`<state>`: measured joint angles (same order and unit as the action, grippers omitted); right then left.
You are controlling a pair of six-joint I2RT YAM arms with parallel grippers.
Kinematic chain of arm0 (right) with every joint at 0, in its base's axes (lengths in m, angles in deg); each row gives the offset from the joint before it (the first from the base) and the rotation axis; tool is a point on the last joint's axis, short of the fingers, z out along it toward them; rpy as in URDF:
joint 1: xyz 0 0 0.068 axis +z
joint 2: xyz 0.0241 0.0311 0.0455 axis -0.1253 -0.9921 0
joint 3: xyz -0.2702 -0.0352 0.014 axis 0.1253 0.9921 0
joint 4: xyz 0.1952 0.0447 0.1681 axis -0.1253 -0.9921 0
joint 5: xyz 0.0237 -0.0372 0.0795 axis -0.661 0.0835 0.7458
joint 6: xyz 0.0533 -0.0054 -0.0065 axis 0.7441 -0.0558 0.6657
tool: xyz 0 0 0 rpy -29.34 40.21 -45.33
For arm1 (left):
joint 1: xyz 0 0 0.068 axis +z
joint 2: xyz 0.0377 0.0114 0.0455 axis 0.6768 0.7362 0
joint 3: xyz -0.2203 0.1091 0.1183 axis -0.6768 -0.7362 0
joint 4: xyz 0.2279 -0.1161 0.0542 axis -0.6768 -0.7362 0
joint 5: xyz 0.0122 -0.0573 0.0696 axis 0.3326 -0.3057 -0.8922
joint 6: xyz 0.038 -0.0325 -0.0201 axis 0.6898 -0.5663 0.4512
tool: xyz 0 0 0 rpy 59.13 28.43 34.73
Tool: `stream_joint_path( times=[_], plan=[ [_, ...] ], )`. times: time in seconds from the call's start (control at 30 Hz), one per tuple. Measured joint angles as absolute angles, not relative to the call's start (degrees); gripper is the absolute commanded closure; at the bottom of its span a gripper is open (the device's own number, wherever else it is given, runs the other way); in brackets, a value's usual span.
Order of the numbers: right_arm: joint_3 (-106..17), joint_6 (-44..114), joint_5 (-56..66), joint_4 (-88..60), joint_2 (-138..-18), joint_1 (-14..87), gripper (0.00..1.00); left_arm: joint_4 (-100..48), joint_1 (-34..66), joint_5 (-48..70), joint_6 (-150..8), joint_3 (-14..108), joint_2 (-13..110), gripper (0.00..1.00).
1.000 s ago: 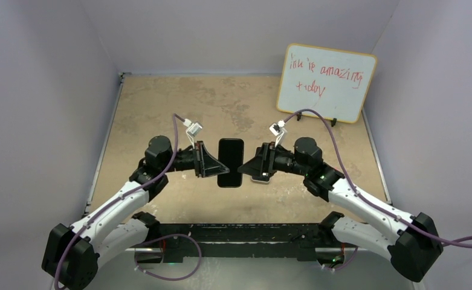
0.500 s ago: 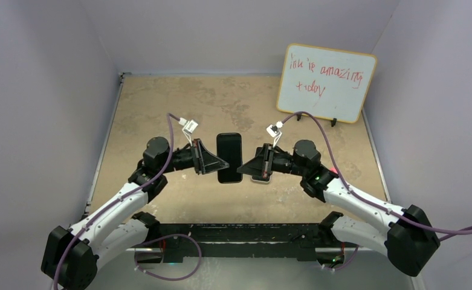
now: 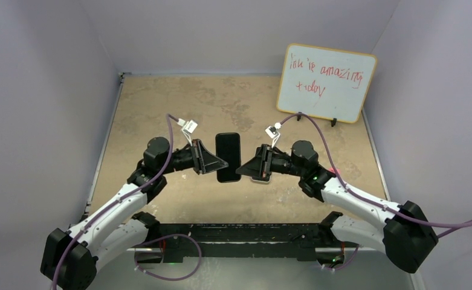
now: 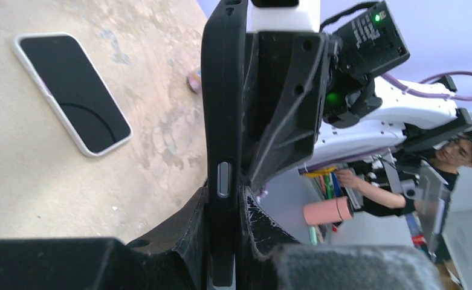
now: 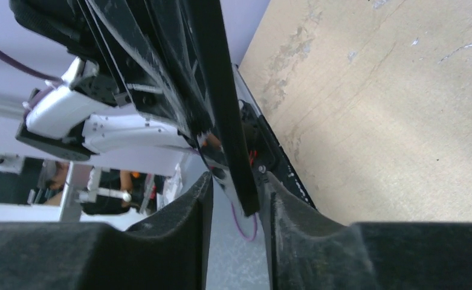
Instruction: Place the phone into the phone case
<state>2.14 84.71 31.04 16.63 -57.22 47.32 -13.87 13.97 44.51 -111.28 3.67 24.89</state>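
Table: tan, scuffed surface, offering decent friction under anything lying flat.

Whiteboard, upper right of the top view: red handwriting reading roughly "you're amazing today". First word is hard to make out. No brand showing anywhere.

Left gripper and right gripper are meeting at frame centre. The left is clamping one long edge of the case, jaws closed across its thickness; the right has its fingers around the other edge, not closed on it. Both wrist views are showing it edge-on between the fingers.

Case: black, thin, light, and probably a flexible shell with a moulded button on the side. I'm expecting it to twist if squeezed hard, so hold it by the long edges near the middle and leave the opening clear.

Phone: lying flat on the table, screen up, white rim. In the top view it's peeking out under the right gripper. Likely rigid, heavier, with slippery and fragile glass, so pinch it across the long sides.
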Motion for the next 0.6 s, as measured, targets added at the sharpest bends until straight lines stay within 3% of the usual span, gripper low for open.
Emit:
stream_joint_path(
  times=[0.07,0.17,0.43,0.6],
  plan=[
    [2.29,85.82,31.78,17.20,-57.85,47.32,0.48,-13.78,13.93,43.18,-111.15,3.61,23.95,1.00],
    [2.97,86.61,32.51,18.43,-58.40,47.73,0.46,-12.75,14.08,40.82,-111.39,3.30,22.92,1.00],
    [4.92,90.33,34.04,23.69,-60.89,49.06,0.57,-8.80,14.08,38.15,-112.90,1.44,22.11,1.00],
    [5.03,91.66,33.84,25.60,-61.18,49.22,0.58,-7.03,14.12,38.04,-114.21,0.20,22.18,1.00]
  ],
)
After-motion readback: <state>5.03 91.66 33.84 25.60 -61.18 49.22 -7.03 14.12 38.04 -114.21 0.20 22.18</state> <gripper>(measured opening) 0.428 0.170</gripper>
